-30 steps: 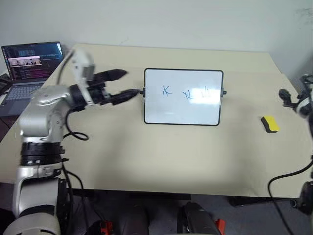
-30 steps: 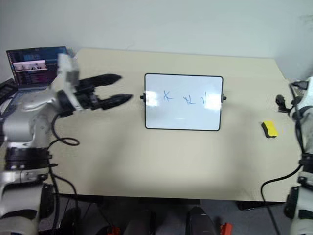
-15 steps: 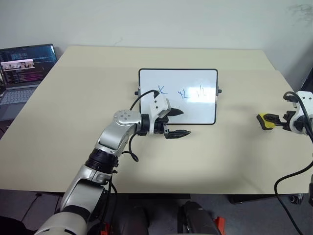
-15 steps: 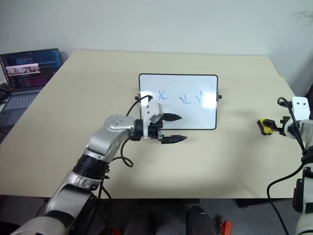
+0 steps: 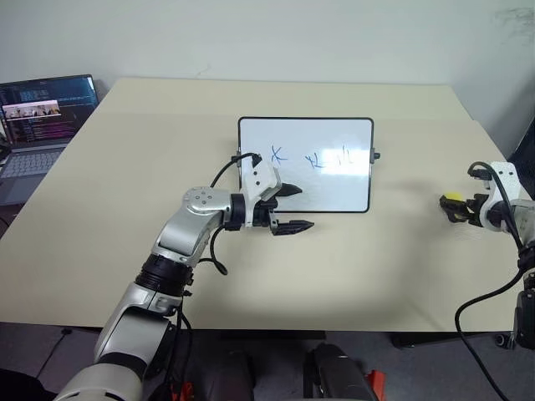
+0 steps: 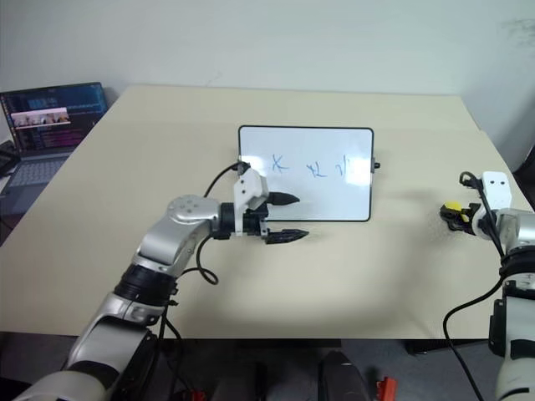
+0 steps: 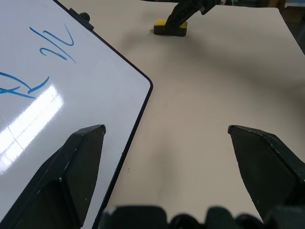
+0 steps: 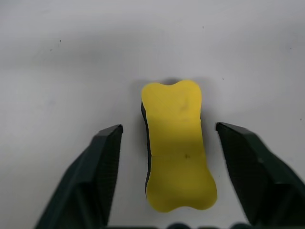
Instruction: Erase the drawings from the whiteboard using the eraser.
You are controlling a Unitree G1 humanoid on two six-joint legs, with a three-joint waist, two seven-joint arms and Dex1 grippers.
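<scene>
A: Report the position of the whiteboard (image 5: pixel 306 164) and its markings.

B: The whiteboard stands on the beige table (image 5: pixel 125 209), near the table's middle and toward the far side. The drawings (image 5: pixel 316 158) are thin blue strokes in a row across the upper half of the board: a K-like mark at the left, two further scribbles to its right.

A: Left gripper (image 5: pixel 292 208) status?

B: It extends over the table at the lower left corner of the whiteboard, pointing toward the robot's right. Its jaws stand wide apart and hold nothing. One finger lies over the board's lower left area, the other over bare table just in front of the board's near edge. Whether either finger touches a surface cannot be told.

A: Location of the eraser (image 8: pixel 176 145)?

B: It sits on the table at the robot's far right, well apart from the whiteboard, yellow face up with the dark underside showing along one edge.

A: Right gripper (image 8: pixel 169 143) status?

B: It is at the eraser. In the right wrist view the two fingers straddle the yellow block, one on each side, with a visible gap between each finger and the block. The jaws are apart and not clamped on it.

A: Other items?

B: A laptop (image 5: pixel 38 121) with a lit screen stands at the table's far left corner
</scene>
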